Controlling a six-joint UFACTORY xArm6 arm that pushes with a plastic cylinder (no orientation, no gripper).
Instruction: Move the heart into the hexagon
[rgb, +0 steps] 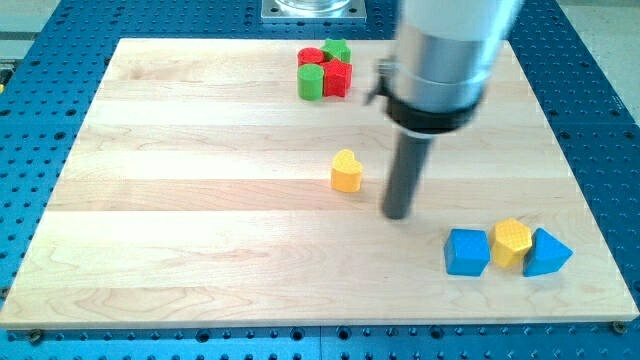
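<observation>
Your arm comes down from the top of the view, a wide pale grey cylinder (447, 45) that looks slightly blurred. Below it sits a black collar (428, 110), and from the collar the straight dark rod (404, 175) drops almost upright, leaning very slightly to the left. My tip (397, 215) rests low over the board (200, 250), a little right of the middle and towards the near half.

Pale wooden board (200, 250) — on blue perforated table (40, 120).
</observation>
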